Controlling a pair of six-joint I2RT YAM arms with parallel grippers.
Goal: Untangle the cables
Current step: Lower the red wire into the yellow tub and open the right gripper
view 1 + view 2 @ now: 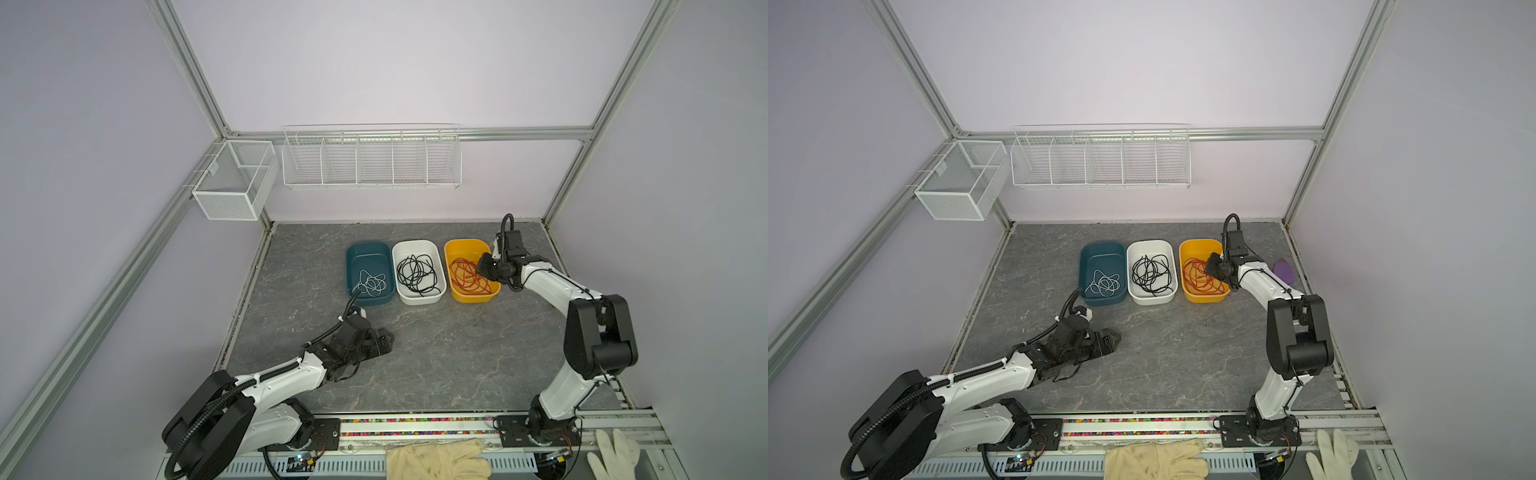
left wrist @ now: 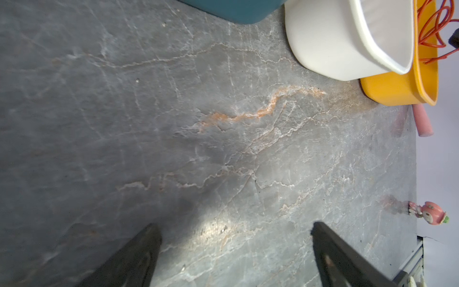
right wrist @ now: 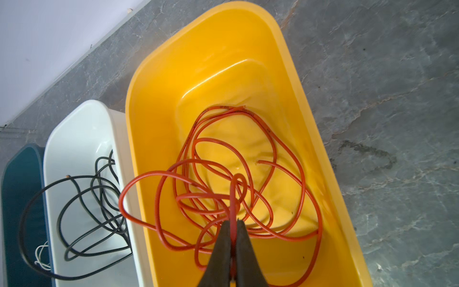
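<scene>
**Right gripper** (image 3: 233, 222) — jaws closed on a strand of the red cable (image 3: 232, 201), held low over the yellow tub (image 3: 285, 42).

**Left gripper** (image 2: 233, 225) — jaws spread wide, nothing held; hung above the bare table (image 2: 223, 149), well apart from the tubs.

**Step judged in hand:** the red cable being settled into its tub.
- One red loop is seen hanging over the rim towards the white tub (image 1: 415, 242); it is best drawn inside before the strand is let go.
- The jaws should be opened low and lifted straight up, so that no loop is snagged and dragged out.

**Count**
- Tubs: three, set in a row. They are the blue tub (image 1: 368, 245), the white tub and the yellow tub.
- Cable heaps: three, one per tub.
  - The white cable (image 1: 371, 283) is in the blue tub.
  - The black cable (image 1: 417, 275) is in the white tub, with part of it laid over the rim.
  - The red cable is in the yellow tub.
  - Strands within a heap cannot be counted.
- Grippers: two.
- Gloves (image 1: 436, 459): two, at the front edge.
- Wire baskets (image 1: 372, 160): two, on the wall.
</scene>
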